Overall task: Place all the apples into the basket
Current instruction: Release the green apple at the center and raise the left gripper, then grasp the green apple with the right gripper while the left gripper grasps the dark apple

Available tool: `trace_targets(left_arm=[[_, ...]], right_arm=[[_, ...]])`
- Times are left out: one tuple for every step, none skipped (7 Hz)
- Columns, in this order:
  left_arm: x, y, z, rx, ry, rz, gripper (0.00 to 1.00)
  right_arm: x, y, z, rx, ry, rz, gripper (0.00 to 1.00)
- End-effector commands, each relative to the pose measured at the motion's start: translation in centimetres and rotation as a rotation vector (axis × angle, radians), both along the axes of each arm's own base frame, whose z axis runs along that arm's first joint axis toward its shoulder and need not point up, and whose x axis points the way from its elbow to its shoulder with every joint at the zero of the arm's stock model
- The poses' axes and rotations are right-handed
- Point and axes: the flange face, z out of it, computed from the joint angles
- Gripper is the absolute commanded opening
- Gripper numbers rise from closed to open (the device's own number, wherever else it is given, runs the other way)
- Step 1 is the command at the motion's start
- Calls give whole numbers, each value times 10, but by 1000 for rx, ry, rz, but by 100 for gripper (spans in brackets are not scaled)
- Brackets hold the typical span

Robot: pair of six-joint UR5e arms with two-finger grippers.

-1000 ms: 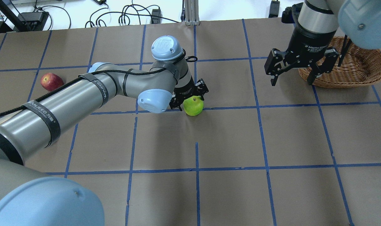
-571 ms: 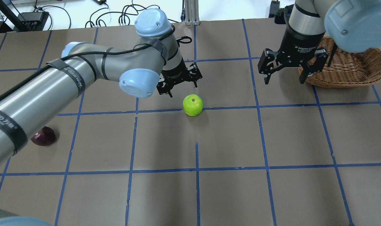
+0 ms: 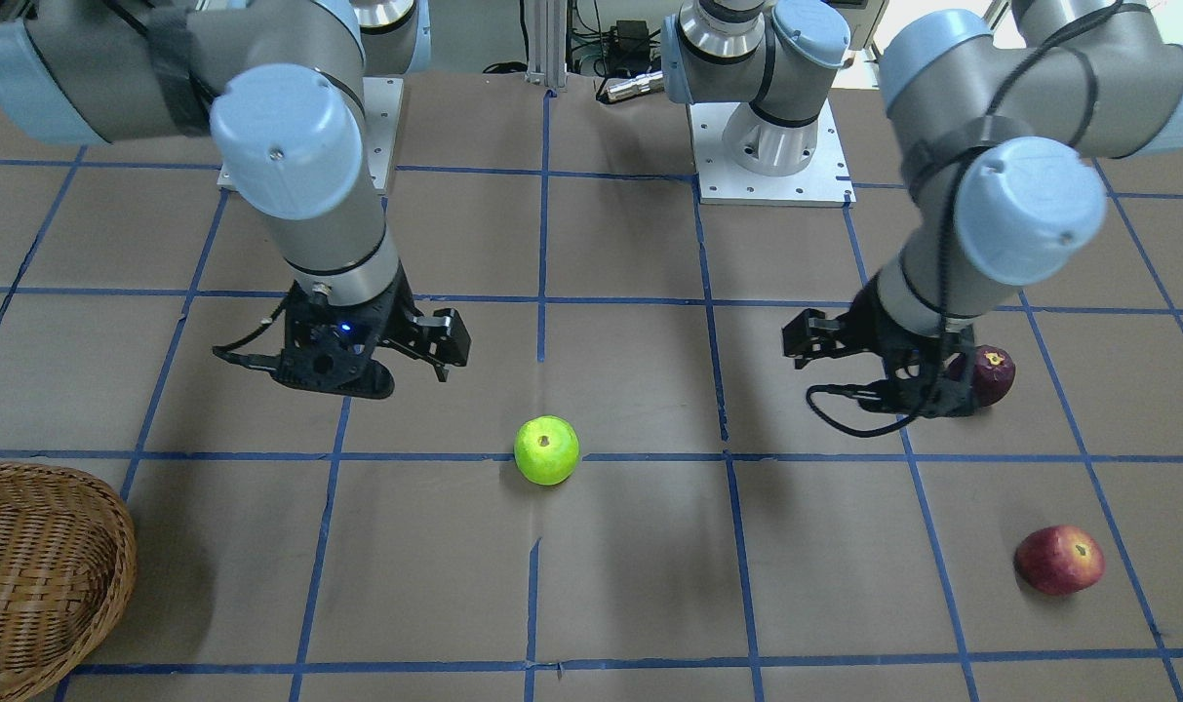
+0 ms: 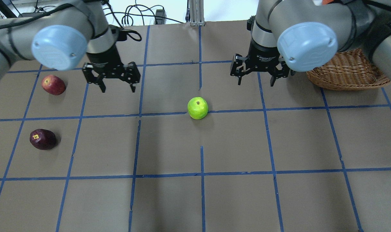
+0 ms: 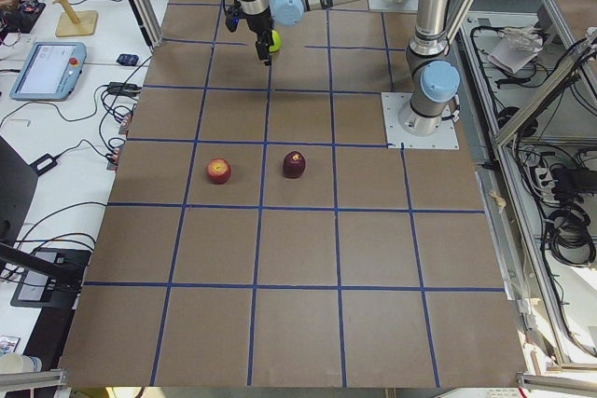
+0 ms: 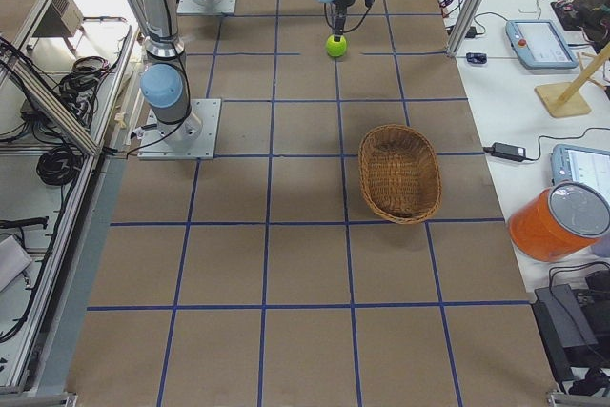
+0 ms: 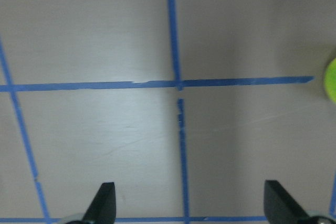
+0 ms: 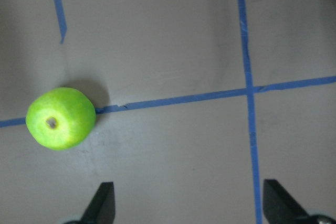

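Observation:
The lime green apple (image 4: 197,108) sits mid-table on a blue tape line; it also shows in the right wrist view (image 8: 61,118). The red apple (image 4: 53,84) and the dark purple apple (image 4: 43,139) lie at the table's left side. The wicker basket (image 4: 350,72) stands at the far right, with no apple showing in it (image 6: 400,173). My left gripper (image 4: 117,89) is open and empty, hovering between the red and green apples. My right gripper (image 4: 256,83) is open and empty, above the table between the green apple and the basket.
Blue tape lines (image 4: 201,174) grid the brown table. Both arm bases (image 3: 771,146) stand at the robot's edge. Cables (image 4: 131,16) and an aluminium post (image 4: 195,13) lie beyond the far edge.
My left gripper moved away from the green apple, rose and swung left. My right gripper moved left, away from the basket and nearer the green apple. The apple has not moved.

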Motion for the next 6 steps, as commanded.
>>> trace_targets(left_arm=[[139,18,-29,30,54,-145,100],[184,24,-56,-24,51,-206,100],[218,43,-88,-58,42,-221,100],[225,64,-122,-99,7,-199,100],[217,79,-145,-115,-11,-194,100],[215,84,-158,-89,-7,-194,100]], right_arm=[[72,0,-55,-10,-20,-52,100],[90,2,-77,10,-14,-49,100],[97,-3,-91,15,-46,-48,100],[100,-5,-102,27,-61,-48,100],[102,-10,-117,30,-64,-48,100],[103,-11,-124,35,-62,-45,100]])
